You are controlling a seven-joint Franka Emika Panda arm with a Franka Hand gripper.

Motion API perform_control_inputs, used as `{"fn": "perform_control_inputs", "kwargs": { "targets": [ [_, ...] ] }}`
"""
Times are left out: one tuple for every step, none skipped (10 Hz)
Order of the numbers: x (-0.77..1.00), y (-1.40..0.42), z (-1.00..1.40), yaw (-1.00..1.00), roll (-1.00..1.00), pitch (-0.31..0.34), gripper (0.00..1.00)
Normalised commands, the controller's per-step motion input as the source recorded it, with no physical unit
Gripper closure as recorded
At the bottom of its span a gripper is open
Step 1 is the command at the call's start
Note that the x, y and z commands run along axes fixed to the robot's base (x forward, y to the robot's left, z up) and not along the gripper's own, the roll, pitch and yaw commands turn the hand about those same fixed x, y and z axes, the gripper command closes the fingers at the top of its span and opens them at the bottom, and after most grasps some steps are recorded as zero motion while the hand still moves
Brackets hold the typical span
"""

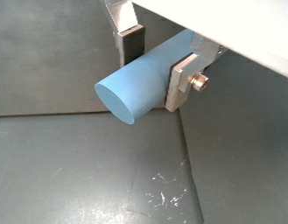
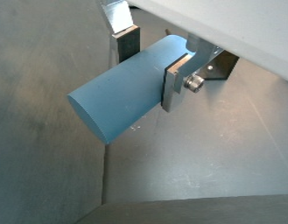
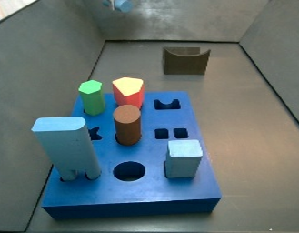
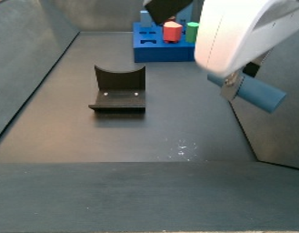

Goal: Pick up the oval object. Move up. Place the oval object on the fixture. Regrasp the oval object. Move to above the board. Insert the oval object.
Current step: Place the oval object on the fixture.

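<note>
The two-finger silver gripper [image 1: 154,59] is clamping a light blue oval-section plastic bar [image 1: 136,86], its flat silver fingers [image 1: 182,81] pressing dark pads against the bar's opposite sides in both wrist views, so the jaws are standing only as far apart as the bar is thick. In a wrist view the same gripper [image 2: 149,62] is holding the bar [image 2: 116,101] clear of the grey floor [image 2: 205,166], one end projecting well beyond the fingers. In a side view the gripper [image 4: 236,77], under the large white wrist housing [image 4: 236,32], is carrying the bar [image 4: 262,94] in the air beside the right wall, well apart from the single dark L-shaped fixture [image 4: 117,89] sitting on the floor. One blue board [image 3: 134,159] is lying on the floor, carrying five pieces: one green peg [image 3: 91,97], one red-and-yellow peg [image 3: 128,93], one brown cylinder [image 3: 126,126], one pale blue tall block [image 3: 65,146] and one grey-blue cube [image 3: 182,158]. The fixture [image 3: 185,59] is standing beyond the board.
</note>
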Motion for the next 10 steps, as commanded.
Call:
{"fn": "perform_control_inputs", "kwargs": {
  "targets": [
    [-0.03,-0.01,0.65,0.03,0.12,0.118,1.00],
    [-0.02,0.00,0.57,0.03,0.12,0.117,1.00],
    [-0.02,0.00,0.45,0.03,0.11,0.121,1.00],
    [-0.02,0.00,0.36,0.03,0.10,0.119,1.00],
    [-0.02,0.00,0.29,0.03,0.10,0.116,1.00],
    [1.00,-0.98,0.29,-1.00,0.07,-0.152,1.00],
    [1.00,-0.98,0.27,-1.00,0.07,-0.152,1.00],
    [1.00,-0.95,0.25,-1.00,0.07,-0.145,1.00],
    [1.00,-0.91,0.24,-1.00,0.07,-0.148,1.00],
    [1.00,-0.84,0.22,-1.00,0.07,-0.146,1.00]
  ]
}}
